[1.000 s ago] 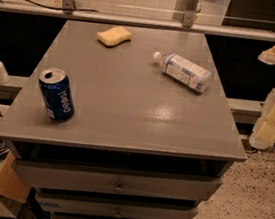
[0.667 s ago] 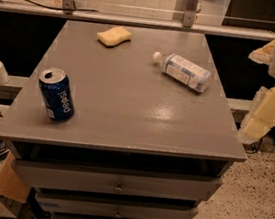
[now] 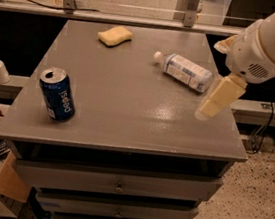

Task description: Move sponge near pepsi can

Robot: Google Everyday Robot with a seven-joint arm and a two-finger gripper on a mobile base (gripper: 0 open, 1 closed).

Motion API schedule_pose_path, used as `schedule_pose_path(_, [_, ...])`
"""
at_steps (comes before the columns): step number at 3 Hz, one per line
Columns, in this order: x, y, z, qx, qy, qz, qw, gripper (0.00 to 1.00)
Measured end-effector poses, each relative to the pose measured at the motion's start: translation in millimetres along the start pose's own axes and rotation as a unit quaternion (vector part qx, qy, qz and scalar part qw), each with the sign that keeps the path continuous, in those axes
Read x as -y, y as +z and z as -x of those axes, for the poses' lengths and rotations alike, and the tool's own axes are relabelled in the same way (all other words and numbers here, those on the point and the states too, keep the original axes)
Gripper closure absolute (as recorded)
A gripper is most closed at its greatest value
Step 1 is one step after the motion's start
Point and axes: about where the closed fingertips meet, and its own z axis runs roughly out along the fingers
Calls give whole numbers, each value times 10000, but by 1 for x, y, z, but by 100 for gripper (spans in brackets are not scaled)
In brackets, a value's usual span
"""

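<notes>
Pale yellow oblong foam sponge (image 3: 115,35) at grey counter's (image 3: 125,125) far edge, dark blue aluminium pepsi can (image 3: 57,94) upright front-left (well apart), yellowish pincer (image 3: 219,96) above right edge, wide open

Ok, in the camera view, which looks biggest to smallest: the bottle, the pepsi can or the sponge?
Water bottle and pepsi can: look alike; the can sits nearer the camera, so unranked.
Sponge: smallest.
The claw hangs over the table's right edge.

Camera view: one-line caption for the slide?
Pincer at right edge of table; sponge far back, pepsi can front left, bottle lying on its side near the pincer.
</notes>
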Motion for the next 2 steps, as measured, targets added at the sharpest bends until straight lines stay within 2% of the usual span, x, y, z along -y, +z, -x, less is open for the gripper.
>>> schedule_pose_path(1, [33,34,24,357,-10,-139,9993,0])
schedule_pose_path(2, [66,76,53,651,70,-87,9978,0])
